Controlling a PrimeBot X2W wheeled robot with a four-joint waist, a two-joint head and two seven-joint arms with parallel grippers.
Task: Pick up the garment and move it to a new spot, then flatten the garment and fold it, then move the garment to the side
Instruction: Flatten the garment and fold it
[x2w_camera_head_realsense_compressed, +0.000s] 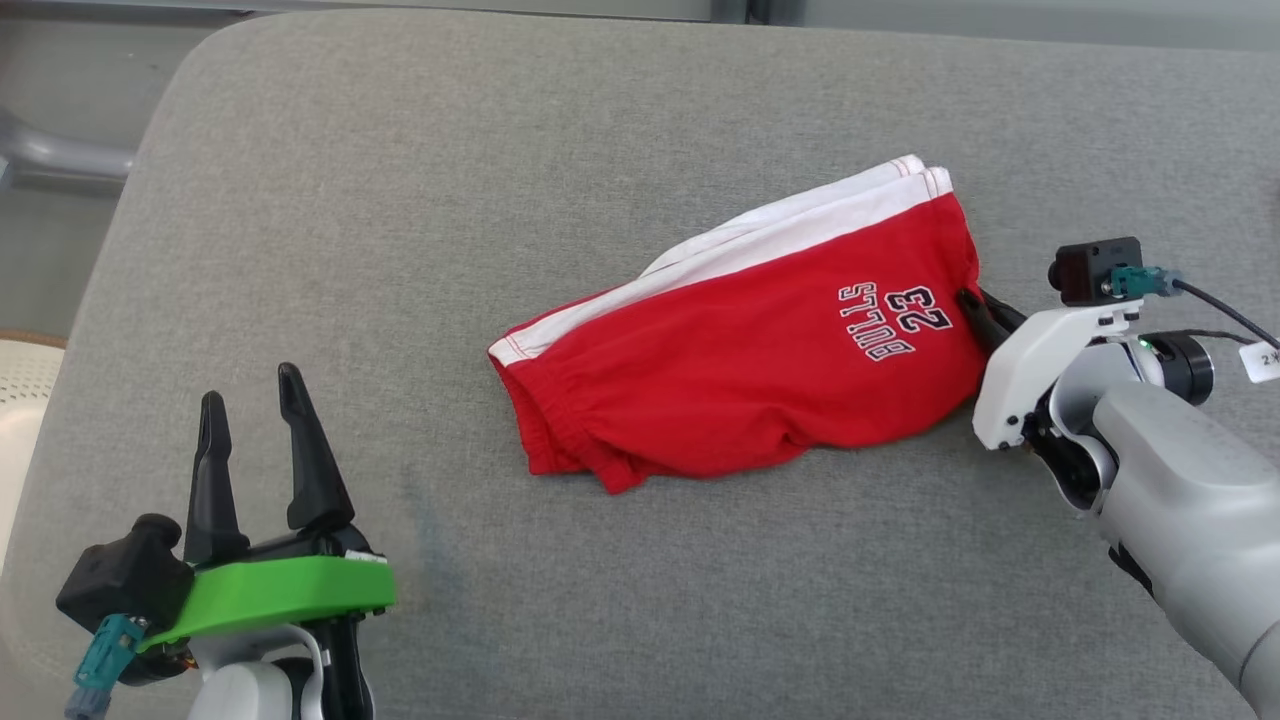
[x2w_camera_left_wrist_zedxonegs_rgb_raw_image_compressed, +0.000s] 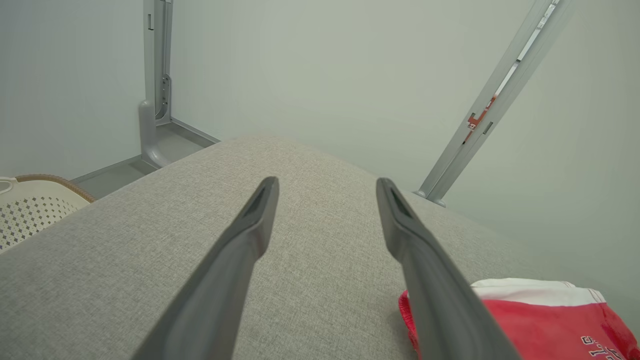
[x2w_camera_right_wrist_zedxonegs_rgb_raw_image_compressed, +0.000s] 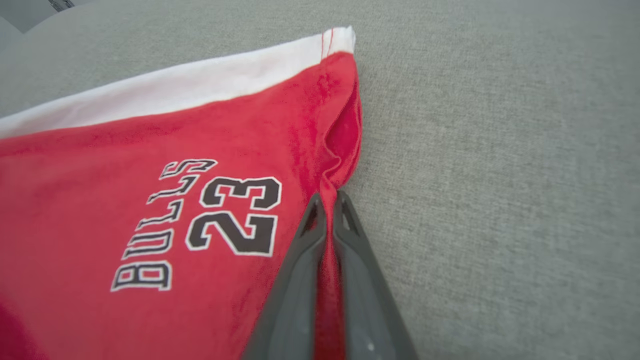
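The garment (x2w_camera_head_realsense_compressed: 750, 350) is a pair of red shorts with a white side stripe and "BULLS 23" printed in black, lying folded on the grey cushion. My right gripper (x2w_camera_head_realsense_compressed: 975, 310) is shut on the garment's right edge; in the right wrist view the two fingers (x2w_camera_right_wrist_zedxonegs_rgb_raw_image_compressed: 327, 200) pinch a ridge of red cloth (x2w_camera_right_wrist_zedxonegs_rgb_raw_image_compressed: 250, 150) between them. My left gripper (x2w_camera_head_realsense_compressed: 250, 405) stands open at the lower left, well away from the shorts, with nothing between its fingers (x2w_camera_left_wrist_zedxonegs_rgb_raw_image_compressed: 260, 210). A corner of the garment (x2w_camera_left_wrist_zedxonegs_rgb_raw_image_compressed: 545, 315) shows at the lower right of the left wrist view.
The grey fabric surface (x2w_camera_head_realsense_compressed: 600, 120) spreads wide around the shorts, with its rounded edge at the far left. A pale perforated basket (x2w_camera_left_wrist_zedxonegs_rgb_raw_image_compressed: 30, 205) sits beyond the left edge. Metal frame posts (x2w_camera_left_wrist_zedxonegs_rgb_raw_image_compressed: 155, 75) stand behind the surface.
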